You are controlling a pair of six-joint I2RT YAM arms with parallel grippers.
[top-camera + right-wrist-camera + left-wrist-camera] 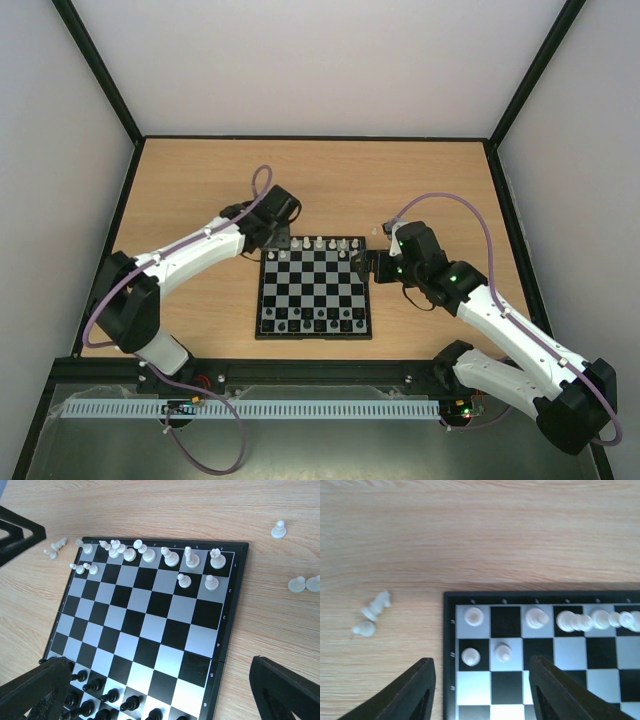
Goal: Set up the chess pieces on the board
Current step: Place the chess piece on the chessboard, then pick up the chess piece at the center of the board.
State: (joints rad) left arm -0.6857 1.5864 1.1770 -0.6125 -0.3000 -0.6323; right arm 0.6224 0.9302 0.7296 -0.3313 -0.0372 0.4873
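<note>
A: Starting at the left gripper [481,664]: parted to a middling gap, clamped on nothing. Between its fingers [415,692], only squares of the board [449,645] and two second-rank pawns [503,652] already standing.

B: And outward from there?

A: Off the board's far-left corner, left of the left finger and ahead of it: a knight [377,605] toppled on the table [470,540], with a loose pawn [364,628] just beside it.

B: Lying how?

A: Slantwise in the wrist view, base low-left toward that pawn, head up-right. Probably calls for a swing left off the board, then a wrist turn to close across that long axis, not along it.

B: Why not the right gripper [159,662]?

A: Spread to its widest, empty, hovering by the board's right edge. Well apart from the knight; nearer to three stray pieces [296,584] on the wood past that edge.
</note>
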